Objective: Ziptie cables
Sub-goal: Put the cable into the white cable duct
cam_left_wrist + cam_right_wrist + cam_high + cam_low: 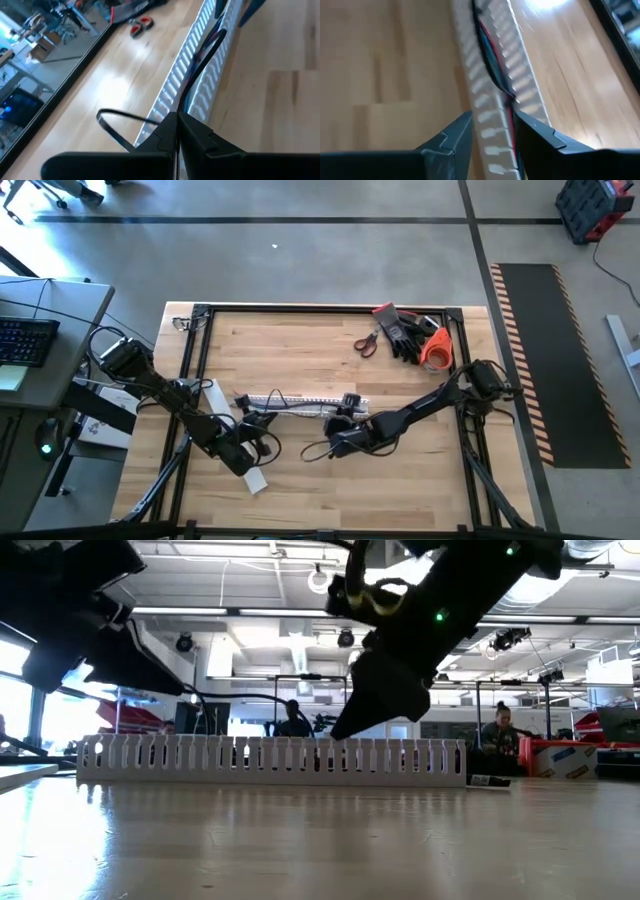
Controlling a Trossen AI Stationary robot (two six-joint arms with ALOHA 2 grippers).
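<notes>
The white slotted channel (300, 402) lies across the middle of the table, and the cables (492, 55), dark, red and greenish, run along inside it. My right gripper (492, 125) is open over the channel's right part, one finger at its wall, the other over the cables inside it; I cannot tell whether the fingers touch it. My left gripper (177, 131) is shut near the channel's left end. A thin black zip tie (107, 122) loops out beside its fingertips. My left gripper is shut on the black zip tie, whose strip (150, 120) runs in under the shut fingertips. The fingers themselves hide the place of contact. The loop stands out to one side of the fingers, just above the wood, next to the channel's wall.
Red-handled scissors (366, 343), black gloves (405, 332) and an orange tape roll (437, 352) lie at the far right. A black frame (200, 310) runs round the table. A white piece (255, 480) lies near the left arm. People sit in the room beyond.
</notes>
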